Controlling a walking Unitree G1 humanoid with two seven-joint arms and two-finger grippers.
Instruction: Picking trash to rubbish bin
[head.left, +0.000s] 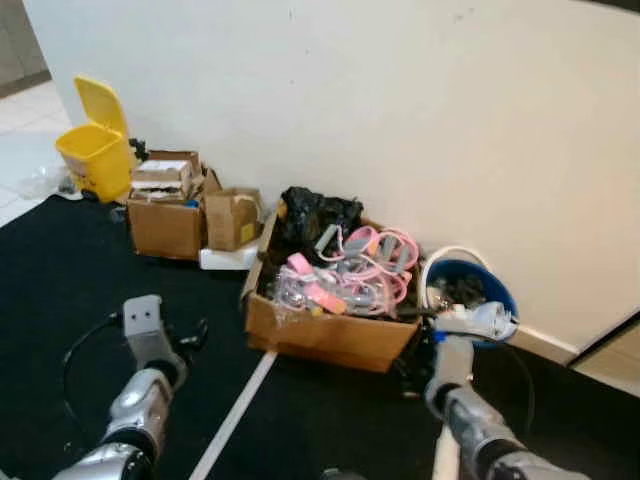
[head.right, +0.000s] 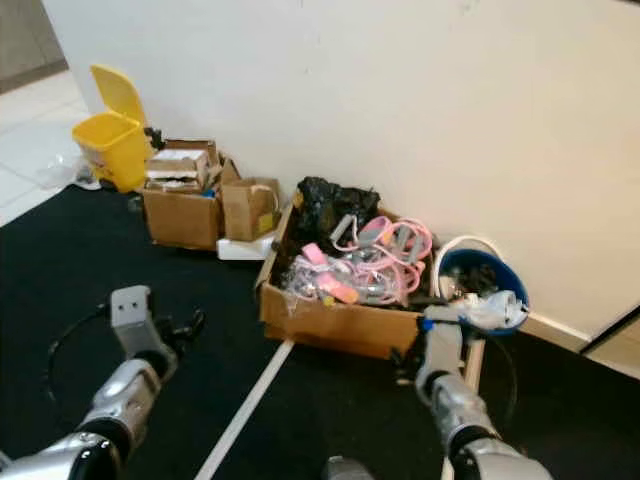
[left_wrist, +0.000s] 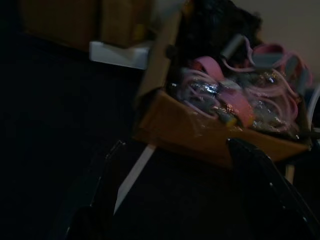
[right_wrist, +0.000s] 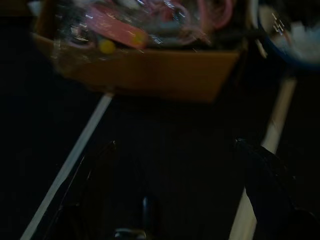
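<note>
I'm looking at a black carpet (head.left: 60, 290) that runs up to a plain white wall (head.left: 400, 110), with a white line (head.left: 235, 410) marked across the carpet toward me. Beyond the carpet's far left edge the floor turns to pale tile, and the yellow rubbish bin (head.left: 97, 152) stands there against the wall with its lid tipped up. Just beside it, along the wall, sit small brown cardboard boxes (head.left: 175, 205) stacked with packets, and a flat white tray (head.left: 228, 258) lies at their foot. Nearer the middle of the wall is a big open cardboard box (head.left: 330, 325) heaped with trash: pink straps and cords (head.left: 365, 265), clear plastic wrapping, and a black plastic bag (head.left: 315, 215) at its back. Touching that box's right side is a blue bucket (head.left: 470, 290) with a white hose looped behind it and crumpled white material on its rim.

My left tool (left_wrist: 185, 200) hangs low over the carpet in front of the big box, well apart from it; from the wrist camera its two black fingers stand wide apart with nothing between them. My right tool (right_wrist: 175, 200) hovers over the carpet just before the box's right front corner and the bucket, its fingers likewise spread and empty. Both wrist views are dark.
</note>
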